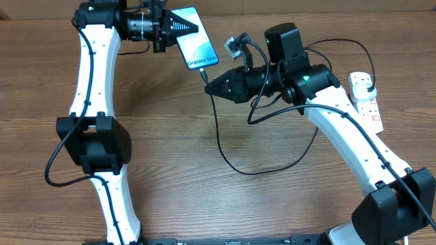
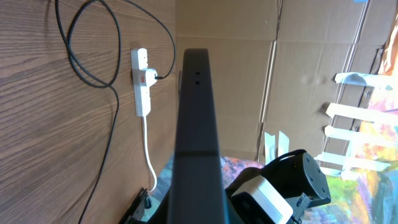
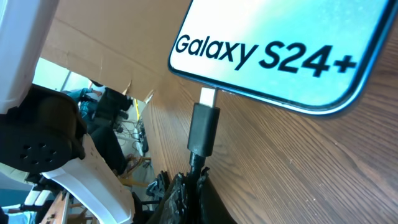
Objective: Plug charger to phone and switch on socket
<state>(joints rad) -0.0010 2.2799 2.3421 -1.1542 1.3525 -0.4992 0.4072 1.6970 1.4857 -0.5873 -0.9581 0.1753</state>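
Overhead: left pincer (image 1: 178,27) clamps the phone (image 1: 197,49) near the table's (image 1: 177,136) far edge. Right pincer (image 1: 208,85) pinches the charger (image 1: 225,146) near its phone end. The socket (image 1: 368,102) lies by the right edge.
Left wrist: phone seen edge-on.
Right wrist: the charger's connector (image 3: 204,124) meets the phone's short edge.

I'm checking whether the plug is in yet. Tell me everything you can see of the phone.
The phone is a slim slab with black edges and rounded corners. Its lit light-blue screen faces up and reads "Galaxy S24+". It is held slanted above the far side of the wooden table. The left hand is shut on its far end. At its near edge the charger connector, held by the right hand, meets the port with some bare metal showing. The phone does not rest on the table.
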